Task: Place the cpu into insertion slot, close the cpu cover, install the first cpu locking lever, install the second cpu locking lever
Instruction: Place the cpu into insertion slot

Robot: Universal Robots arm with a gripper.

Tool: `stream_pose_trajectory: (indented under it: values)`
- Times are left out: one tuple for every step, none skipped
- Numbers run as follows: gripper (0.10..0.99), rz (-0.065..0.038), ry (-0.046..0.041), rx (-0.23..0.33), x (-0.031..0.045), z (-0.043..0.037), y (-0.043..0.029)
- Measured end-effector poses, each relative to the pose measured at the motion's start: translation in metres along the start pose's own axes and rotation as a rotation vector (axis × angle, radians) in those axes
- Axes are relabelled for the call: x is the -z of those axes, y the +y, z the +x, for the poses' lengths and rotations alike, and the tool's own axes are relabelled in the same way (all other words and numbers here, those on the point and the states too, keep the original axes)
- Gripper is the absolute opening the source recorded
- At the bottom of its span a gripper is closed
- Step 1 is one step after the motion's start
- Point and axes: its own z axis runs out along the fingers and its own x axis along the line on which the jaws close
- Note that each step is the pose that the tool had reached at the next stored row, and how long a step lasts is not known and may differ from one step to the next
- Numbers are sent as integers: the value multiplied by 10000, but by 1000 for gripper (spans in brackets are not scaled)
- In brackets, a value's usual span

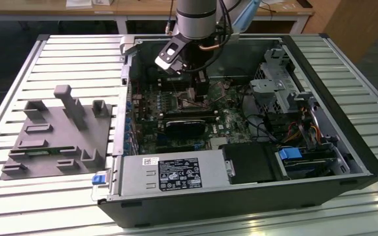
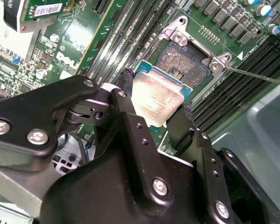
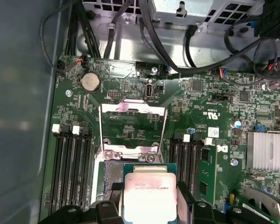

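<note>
My gripper [image 2: 156,99] is shut on the cpu [image 2: 155,98], a flat silvery square chip on a blue-edged base, pinched at two opposite edges by the black fingers [image 2: 126,83]. The chip hangs tilted just above the insertion slot [image 2: 183,61], whose dark centre lies bare inside its silver frame. In the first wrist view the cpu [image 3: 149,189] partly hides the slot [image 3: 108,169]. Beyond it, the cpu cover [image 3: 132,108] stands swung open, its window showing the green board. In the exterior view the gripper [image 1: 189,73] hovers over the slot [image 1: 187,101] inside the open computer case.
Long black memory slots [image 3: 72,163] flank the socket on both sides. A thin metal lever rod [image 2: 256,74] juts out beside it. A black cooler block [image 1: 189,126], drive cage [image 1: 284,91] and power supply [image 1: 169,173] crowd the case. A grey fixture [image 1: 57,132] lies outside it.
</note>
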Motion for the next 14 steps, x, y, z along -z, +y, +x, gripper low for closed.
stream_pose_trajectory:
  values:
    - [537,-1,0,-1,-10,2,-1]
    - [537,-2,1,-1,-21,5,-3]
    - [537,-2,1,-2,-31,9,-4]
    - [537,-2,1,-1,-41,14,-5]
    - [537,-2,2,-1,-50,19,-6]
    - [537,-1,1,-1,-59,26,-8]
    - [537,-2,2,-1,-68,32,-11]
    - [537,-2,2,-1,-78,38,-14]
    - [537,-2,2,-1,-86,45,-17]
    - [537,-1,1,-1,-93,50,-21]
    - [537,-2,1,-1,-100,56,-25]
    - [537,-2,2,-1,-107,63,-31]
    - [537,-2,2,-1,-114,69,-36]
    - [537,-2,2,0,-122,75,-41]
